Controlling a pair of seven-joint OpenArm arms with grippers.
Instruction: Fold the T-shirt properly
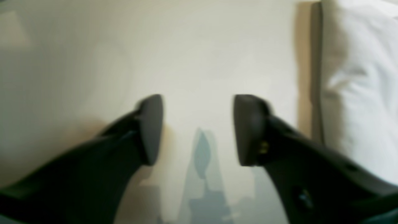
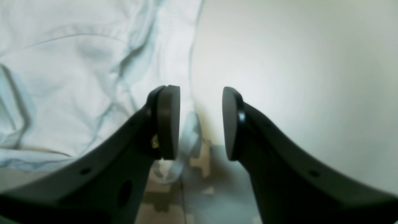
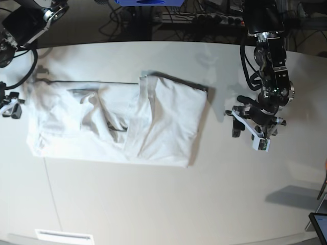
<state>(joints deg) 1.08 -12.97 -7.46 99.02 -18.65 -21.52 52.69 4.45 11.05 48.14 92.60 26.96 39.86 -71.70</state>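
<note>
The white T-shirt (image 3: pixel 153 122) lies partly folded on the white table (image 3: pixel 153 204), with its right part doubled over the middle. My left gripper (image 3: pixel 236 121) hovers just right of the shirt's folded edge. In the left wrist view that gripper (image 1: pixel 198 105) is open over bare tabletop with nothing between its fingers, and the T-shirt (image 1: pixel 357 93) lies at the frame's right edge. My right gripper (image 3: pixel 11 106) is at the shirt's far left end. In the right wrist view it (image 2: pixel 200 102) stands open at the cloth's edge, holding nothing, with the T-shirt (image 2: pixel 77 77) wrinkled to its left.
Cables and dark equipment (image 3: pixel 214 18) line the table's far side, next to a blue object (image 3: pixel 148 2). A dark device corner (image 3: pixel 319 224) shows at the bottom right. A white label (image 3: pixel 64 236) lies at the table's near edge.
</note>
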